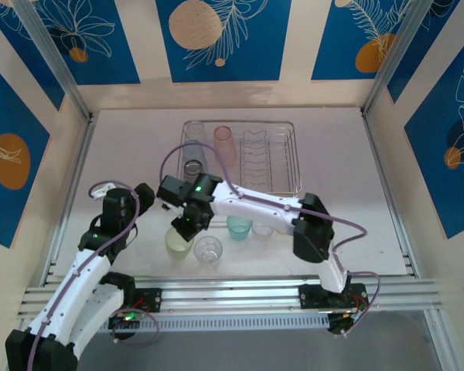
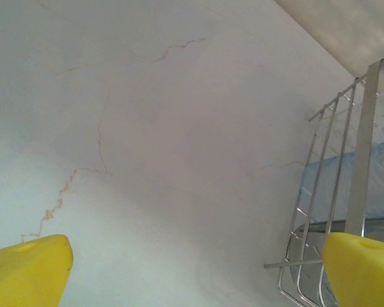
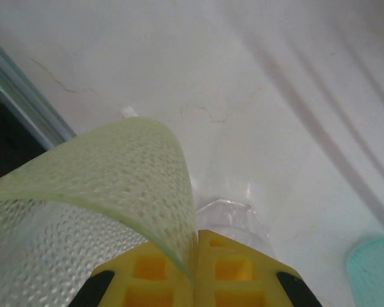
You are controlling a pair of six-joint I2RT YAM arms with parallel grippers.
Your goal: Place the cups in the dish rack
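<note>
My right gripper (image 1: 187, 225) (image 3: 195, 256) is shut on the rim of a yellow-green textured cup (image 1: 176, 242) (image 3: 115, 185), one finger inside and one outside its wall. A clear cup (image 1: 208, 250) (image 3: 233, 217) stands just beside it, with a teal cup (image 1: 238, 226) (image 3: 374, 268) and another clear cup (image 1: 263, 229) further right. The dish rack (image 1: 278, 130) (image 2: 333, 192) lies behind them, holding a pink cup (image 1: 223, 143), a clear cup (image 1: 195, 133) and a grey cup (image 1: 193, 168). My left gripper (image 1: 150, 198) (image 2: 195, 275) hangs open over bare table just left of the rack.
An aluminium rail (image 1: 240, 292) (image 3: 25, 102) runs along the near edge of the table, close to the held cup. The right half of the rack has bare divider prongs (image 1: 264, 158). Panel walls close in the table on three sides.
</note>
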